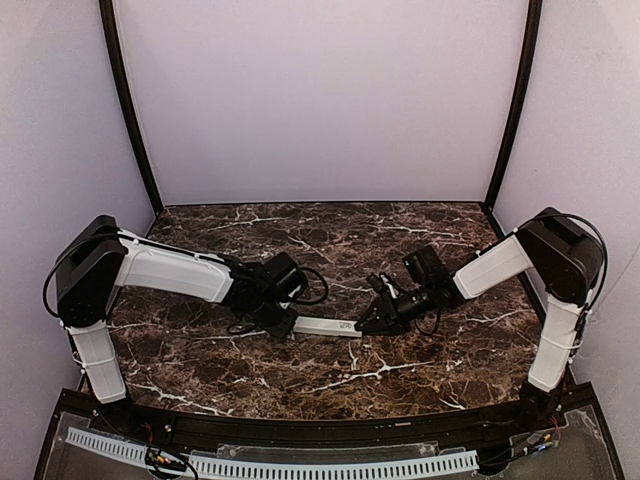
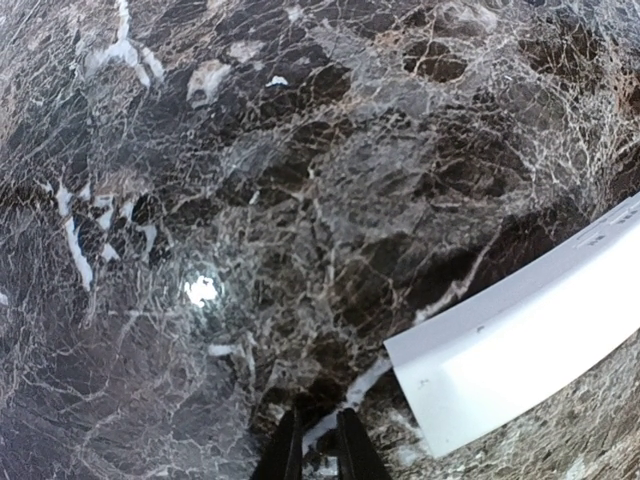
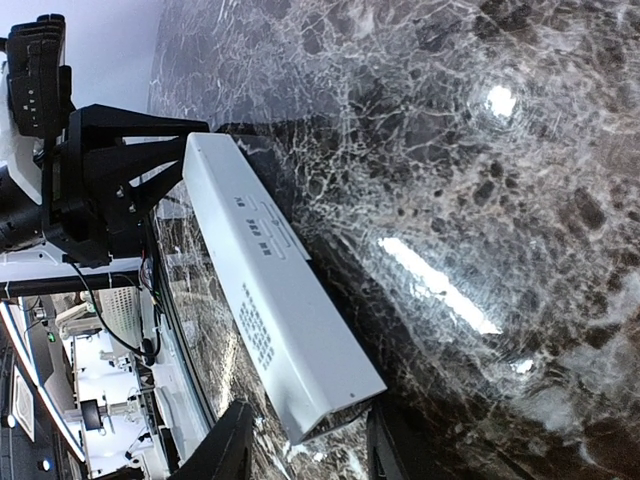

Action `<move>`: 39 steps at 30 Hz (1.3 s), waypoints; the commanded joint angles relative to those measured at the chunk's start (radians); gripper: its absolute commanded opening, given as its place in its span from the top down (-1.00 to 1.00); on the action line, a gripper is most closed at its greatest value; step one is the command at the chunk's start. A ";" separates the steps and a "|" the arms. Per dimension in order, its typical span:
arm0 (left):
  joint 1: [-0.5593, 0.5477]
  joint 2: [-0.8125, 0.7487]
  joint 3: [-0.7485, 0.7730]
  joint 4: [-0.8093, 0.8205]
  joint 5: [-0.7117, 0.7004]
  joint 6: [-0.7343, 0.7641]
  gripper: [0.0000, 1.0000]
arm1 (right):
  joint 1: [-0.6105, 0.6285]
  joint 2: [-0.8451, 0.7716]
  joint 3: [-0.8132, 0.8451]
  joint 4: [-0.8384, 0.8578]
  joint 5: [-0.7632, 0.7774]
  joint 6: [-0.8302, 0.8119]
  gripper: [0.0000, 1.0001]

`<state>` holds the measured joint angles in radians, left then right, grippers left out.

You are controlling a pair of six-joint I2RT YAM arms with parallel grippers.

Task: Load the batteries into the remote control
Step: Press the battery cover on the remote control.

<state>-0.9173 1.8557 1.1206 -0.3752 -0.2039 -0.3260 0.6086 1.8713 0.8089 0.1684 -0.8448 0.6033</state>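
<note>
The white bar-shaped remote control (image 1: 327, 327) lies flat on the marble table between my two grippers. Its back faces up, with printed text and a panel outline (image 3: 262, 290). My right gripper (image 3: 305, 445) is open. Its two fingers straddle the remote's near end with a gap on one side; it also shows in the top view (image 1: 363, 324). My left gripper (image 2: 320, 452) is slightly open and empty, with its tips low over the table just beside the remote's other end (image 2: 520, 345). It also shows in the top view (image 1: 287, 324). No orange-red batteries are in view.
Dark veined marble table (image 1: 330, 240) with purple walls on three sides and black corner posts. A black rail and a white slotted strip (image 1: 300, 465) run along the near edge. The left arm's black wrist (image 3: 100, 180) sits at the remote's far end.
</note>
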 commanded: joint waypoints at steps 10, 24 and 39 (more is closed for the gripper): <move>-0.093 0.093 0.094 -0.058 0.070 0.076 0.74 | 0.018 0.019 0.021 -0.010 -0.023 -0.005 0.34; 0.010 -0.084 -0.036 -0.006 0.081 0.125 0.06 | -0.045 -0.072 0.009 -0.071 -0.004 -0.087 0.02; 0.045 -0.182 -0.008 0.076 0.506 0.626 -0.55 | -0.120 -0.398 -0.017 -0.186 0.189 -0.325 -0.29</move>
<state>-0.8726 1.6810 1.0748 -0.3080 0.1154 0.0814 0.4900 1.6020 0.8074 0.0265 -0.7677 0.3977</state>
